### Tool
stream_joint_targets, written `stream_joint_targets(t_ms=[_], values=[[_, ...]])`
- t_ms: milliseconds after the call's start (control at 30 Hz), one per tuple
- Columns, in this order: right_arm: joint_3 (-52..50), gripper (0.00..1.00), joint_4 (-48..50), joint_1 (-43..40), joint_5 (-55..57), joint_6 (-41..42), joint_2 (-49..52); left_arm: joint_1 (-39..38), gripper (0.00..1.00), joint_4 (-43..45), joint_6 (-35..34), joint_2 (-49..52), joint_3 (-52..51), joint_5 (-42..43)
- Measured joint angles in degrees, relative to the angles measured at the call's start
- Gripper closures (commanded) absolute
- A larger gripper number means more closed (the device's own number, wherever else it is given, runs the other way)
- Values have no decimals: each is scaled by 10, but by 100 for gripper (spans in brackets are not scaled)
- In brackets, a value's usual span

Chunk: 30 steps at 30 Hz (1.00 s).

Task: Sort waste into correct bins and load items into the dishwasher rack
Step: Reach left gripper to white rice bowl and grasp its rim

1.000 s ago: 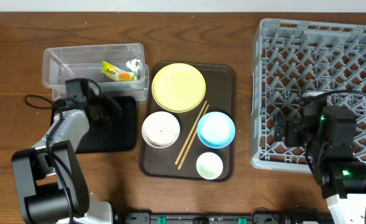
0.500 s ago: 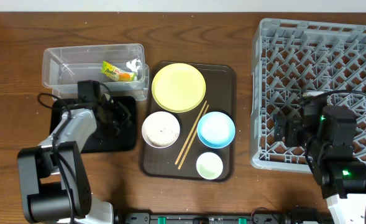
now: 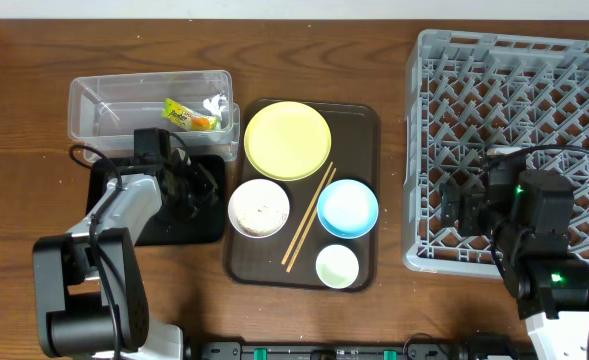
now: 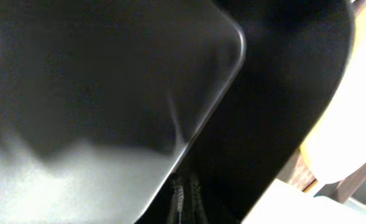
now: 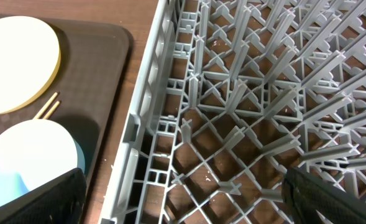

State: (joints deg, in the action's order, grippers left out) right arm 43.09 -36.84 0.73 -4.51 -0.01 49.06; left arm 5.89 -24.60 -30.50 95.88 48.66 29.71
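Overhead shows left end effector (image 3: 196,185) closed over black tray (image 3: 174,226), beside white bowl (image 3: 259,207).

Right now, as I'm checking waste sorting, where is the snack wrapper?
Overhead view, left side: the snack wrapper lies inside the clear tub, beside the paper scrap.

Left hand (image 3: 200,186) and black tray (image 3: 159,228) have shifted rightward.
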Motion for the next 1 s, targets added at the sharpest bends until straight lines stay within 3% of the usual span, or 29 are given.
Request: stream_joint_targets(t_ms=[33, 167, 300, 667, 1000], values=[[0, 1, 0, 0, 0, 0, 0, 0, 83, -6, 6, -6, 0, -3], [0, 1, 0, 0, 0, 0, 0, 0, 62, -24, 32, -53, 1, -21], [0, 1, 0, 0, 0, 0, 0, -10, 53, -35, 61, -116, 7, -31], [0, 1, 0, 0, 0, 0, 0, -203, 40, -35, 137, -172, 9, -109], [0, 1, 0, 0, 0, 0, 0, -366, 39, 10, 153, -163, 9, -256]])
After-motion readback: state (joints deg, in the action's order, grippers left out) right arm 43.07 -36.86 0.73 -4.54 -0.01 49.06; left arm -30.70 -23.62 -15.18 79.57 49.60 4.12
